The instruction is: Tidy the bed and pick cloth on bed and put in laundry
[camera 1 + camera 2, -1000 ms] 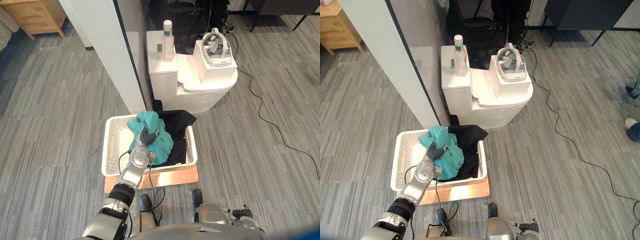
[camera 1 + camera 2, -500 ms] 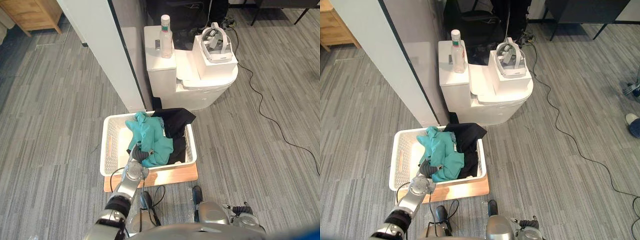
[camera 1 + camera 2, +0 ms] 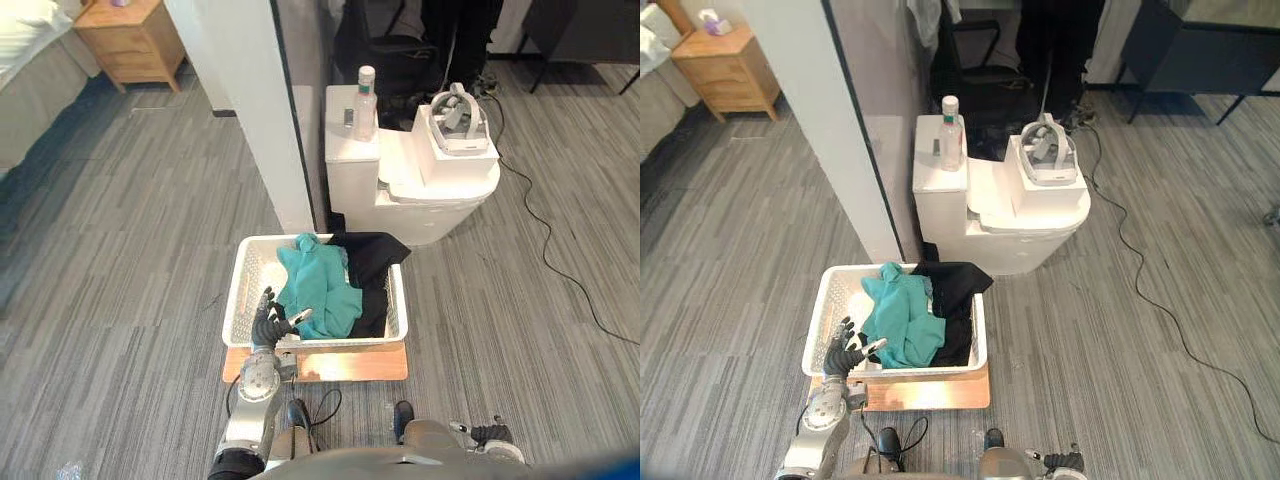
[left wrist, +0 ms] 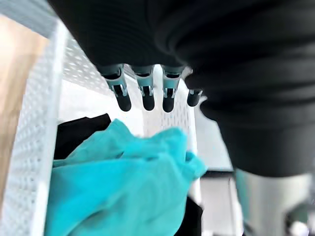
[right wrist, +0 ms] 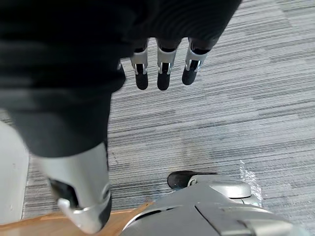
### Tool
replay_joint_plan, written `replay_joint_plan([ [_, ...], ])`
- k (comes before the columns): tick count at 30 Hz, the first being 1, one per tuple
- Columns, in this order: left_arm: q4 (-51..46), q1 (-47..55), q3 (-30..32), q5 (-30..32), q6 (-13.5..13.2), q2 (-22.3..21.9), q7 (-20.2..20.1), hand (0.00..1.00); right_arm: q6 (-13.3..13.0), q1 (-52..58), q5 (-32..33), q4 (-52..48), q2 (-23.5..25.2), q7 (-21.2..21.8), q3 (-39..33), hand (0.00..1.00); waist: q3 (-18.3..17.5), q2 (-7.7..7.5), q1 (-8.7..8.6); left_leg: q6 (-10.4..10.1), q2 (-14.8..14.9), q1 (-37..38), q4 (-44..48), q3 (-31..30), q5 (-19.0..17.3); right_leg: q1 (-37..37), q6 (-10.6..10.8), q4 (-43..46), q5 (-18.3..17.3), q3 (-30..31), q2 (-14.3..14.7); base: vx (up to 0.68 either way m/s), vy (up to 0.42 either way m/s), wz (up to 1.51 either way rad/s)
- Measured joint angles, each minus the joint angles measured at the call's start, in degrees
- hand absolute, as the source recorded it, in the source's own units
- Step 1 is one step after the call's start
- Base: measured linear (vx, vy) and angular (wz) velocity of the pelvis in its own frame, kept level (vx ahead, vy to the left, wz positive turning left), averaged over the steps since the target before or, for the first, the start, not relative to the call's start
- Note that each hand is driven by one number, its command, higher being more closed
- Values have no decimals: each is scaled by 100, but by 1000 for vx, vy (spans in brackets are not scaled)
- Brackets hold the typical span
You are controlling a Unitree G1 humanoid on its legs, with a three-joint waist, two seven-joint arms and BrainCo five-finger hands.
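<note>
A white laundry basket (image 3: 241, 292) stands on a wooden board (image 3: 345, 364) on the grey floor. In it lie a teal cloth (image 3: 320, 290) and, to its right, a black cloth (image 3: 376, 262) that hangs over the far rim. My left hand (image 3: 268, 322) hovers at the basket's near left corner, open, fingers spread and holding nothing. In the left wrist view its straight fingers (image 4: 144, 96) point over the teal cloth (image 4: 118, 182) without touching it. My right hand (image 5: 162, 73) hangs open over bare floor, fingers straight.
Behind the basket stands a white toilet-like unit (image 3: 430, 200) with a bottle (image 3: 366, 90) and a headset (image 3: 458, 108) on top. A white pillar (image 3: 250, 110) rises at its left. A wooden nightstand (image 3: 135, 35) and a bed's edge (image 3: 25, 70) are far left. A cable (image 3: 560, 270) runs along the floor at right.
My left hand has let go of the teal cloth, which now lies in the basket, and has drawn back to the near left corner with fingers spread. The camera has also shifted.
</note>
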Motion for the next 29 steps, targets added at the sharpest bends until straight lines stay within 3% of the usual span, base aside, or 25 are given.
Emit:
replay_joint_plan([
  [4, 576, 202, 285, -225, -170, -96, -102, 0, 6, 109, 5, -60, 23, 6, 73, 0, -164, -76, 136, -9, 6, 7, 0, -48, -7, 54, -11, 13, -42, -78, -12, 18, 4, 12],
  [8, 1917, 62, 1148, -431, -195, -146, -394, 0, 17, 246, 31, -132, 37, 18, 41, 0, -339, -70, 240, -20, 0, 35, -1, -46, -57, 129, -1, 33, -98, -108, -26, 10, 2, 2],
  [12, 3388, -40, 2027, -400, 117, -174, -340, 0, 11, 230, 178, -103, 108, 6, -211, 0, -372, -63, 251, -21, -4, 62, -1, -33, -96, 157, -2, 27, -116, -108, -30, 26, 4, 1],
  [17, 3528, -110, 2503, -408, 284, -214, -347, 0, 1, 201, 305, 29, 154, 12, -433, 0, -379, -72, 309, -25, -3, 54, -2, -32, -97, 165, -12, 12, -125, -121, -28, 33, 2, 1],
  [29, 3769, -220, 2697, -69, 383, -188, -513, 0, 4, 173, 350, 148, 92, 163, -581, 0, -437, 47, 315, -49, 27, 107, -3, 59, -131, 159, -17, 18, -127, -40, 5, -3, 2, -3],
])
